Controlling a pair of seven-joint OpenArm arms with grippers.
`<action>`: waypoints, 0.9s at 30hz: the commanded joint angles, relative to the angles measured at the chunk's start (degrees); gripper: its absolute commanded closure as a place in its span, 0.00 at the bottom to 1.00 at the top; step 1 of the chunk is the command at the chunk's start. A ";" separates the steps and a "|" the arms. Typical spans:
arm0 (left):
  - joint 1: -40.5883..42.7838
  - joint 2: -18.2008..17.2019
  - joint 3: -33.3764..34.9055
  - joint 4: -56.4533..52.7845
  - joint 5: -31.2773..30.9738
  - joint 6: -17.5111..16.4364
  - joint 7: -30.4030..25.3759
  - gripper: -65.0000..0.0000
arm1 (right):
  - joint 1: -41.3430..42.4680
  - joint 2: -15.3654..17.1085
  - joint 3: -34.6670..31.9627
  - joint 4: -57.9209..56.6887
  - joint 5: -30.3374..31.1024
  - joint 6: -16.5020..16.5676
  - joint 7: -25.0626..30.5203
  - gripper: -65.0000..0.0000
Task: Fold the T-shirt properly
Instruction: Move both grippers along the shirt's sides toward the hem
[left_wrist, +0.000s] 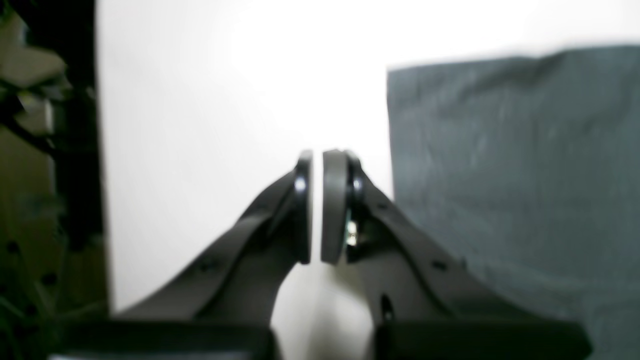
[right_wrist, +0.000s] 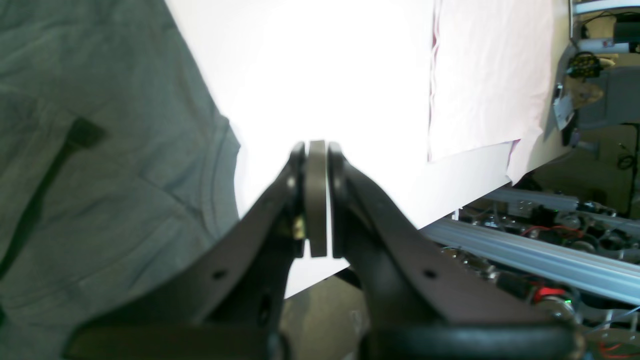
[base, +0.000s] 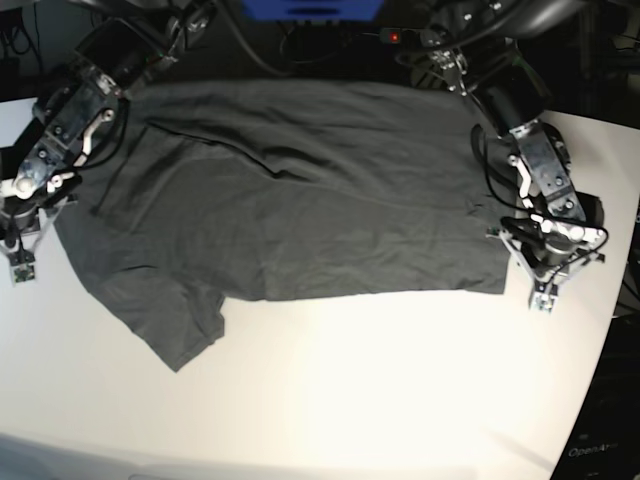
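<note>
The T-shirt is blurred and cut off by the left wrist view's right edge.

Under me I see a white table, very bright in the middle from the light. On its far side, in my right wrist view, a pale pink sheet lies flat on the table, and its edge reaches the table border. Past that border there is an aluminium rail with red wires near it. Behind the table I see a blue box.
</note>
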 joint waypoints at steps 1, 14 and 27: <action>-1.73 -0.35 0.24 1.17 -0.44 0.34 -1.50 0.94 | 0.48 1.54 -1.02 0.84 0.08 -0.45 0.82 0.99; -2.09 0.88 0.33 1.35 -0.79 0.34 -1.59 0.94 | 3.47 4.62 -6.64 -9.62 0.08 -0.45 0.82 0.99; -2.26 0.88 0.42 1.35 -0.44 0.34 -2.03 0.94 | 4.26 5.58 -9.72 -9.97 -0.01 -0.45 0.73 0.99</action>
